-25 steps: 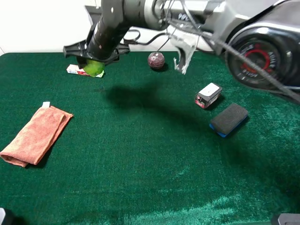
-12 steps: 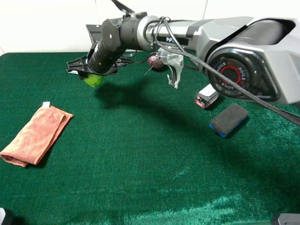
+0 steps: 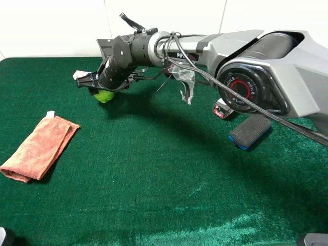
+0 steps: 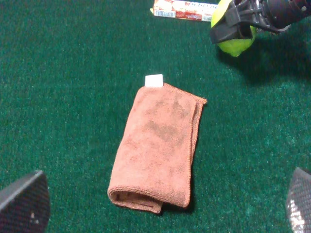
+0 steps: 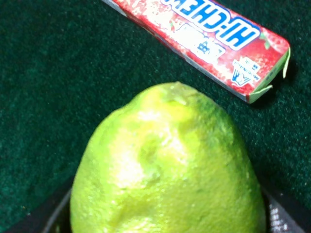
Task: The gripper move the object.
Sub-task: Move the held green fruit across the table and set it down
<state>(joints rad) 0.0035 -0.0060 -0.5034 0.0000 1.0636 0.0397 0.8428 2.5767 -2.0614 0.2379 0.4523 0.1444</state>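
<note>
The object, a yellow-green mottled lime [image 3: 105, 96], sits between the black fingers of my right gripper [image 3: 103, 88] at the far left of the green table, low over the felt. I cannot tell whether it touches the felt. It fills the right wrist view [image 5: 165, 165] and shows at the edge of the left wrist view [image 4: 236, 42], gripped by the black claw [image 4: 241, 19]. My left gripper [image 4: 163, 194] is open and empty, held back short of a folded towel.
A folded orange towel [image 3: 38, 148] lies at the left. A red Hi-Chew candy pack [image 5: 204, 39] lies just behind the lime. A small black-and-white box [image 3: 221, 108] and a dark sponge [image 3: 250, 130] lie at the right. The maroon ball is hidden behind the arm.
My right arm has swung forward and lower, carrying the lime from over the candy pack down toward the felt. The arm now covers the maroon ball.
</note>
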